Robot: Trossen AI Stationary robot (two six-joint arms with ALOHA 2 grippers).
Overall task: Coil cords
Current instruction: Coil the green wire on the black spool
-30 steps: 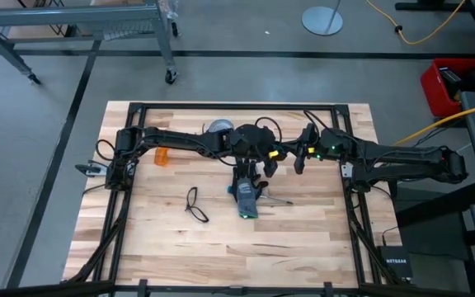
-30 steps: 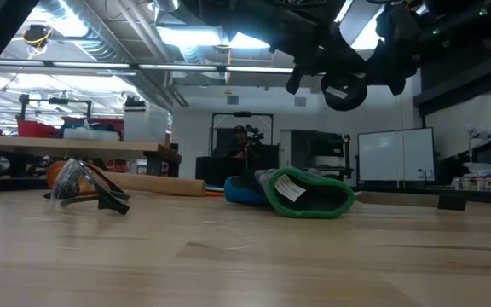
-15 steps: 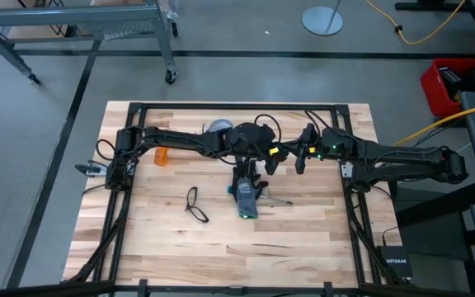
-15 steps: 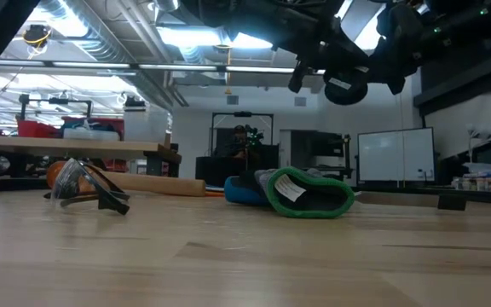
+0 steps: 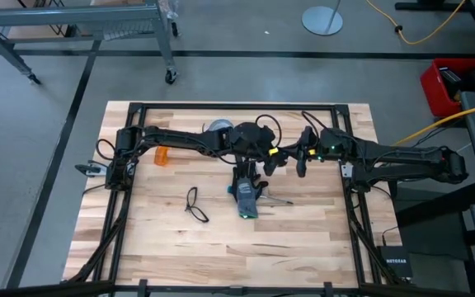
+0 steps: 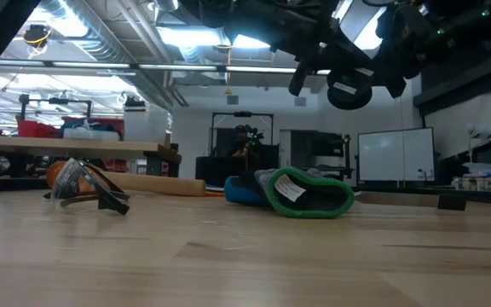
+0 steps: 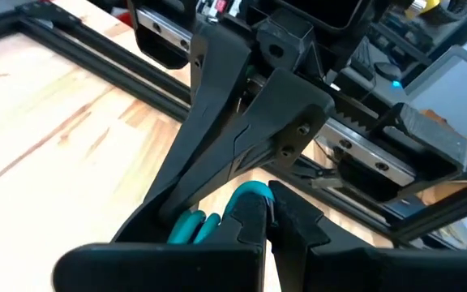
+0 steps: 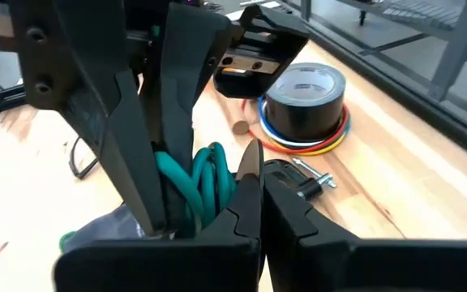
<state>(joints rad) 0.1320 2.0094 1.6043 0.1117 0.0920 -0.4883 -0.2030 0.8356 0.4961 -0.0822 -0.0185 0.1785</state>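
The teal cord hung bunched in loops above the table, near its far middle. My left claw was closed on it, fingers pressed together at the loops. My right claw sat just beside the bundle, fingers shut; I could not tell whether they pinched a strand. The work glove lay below, nearer. The tape roll stood farther off to the left.

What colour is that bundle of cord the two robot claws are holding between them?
Teal green. The coiled cord shows best in the right wrist view.
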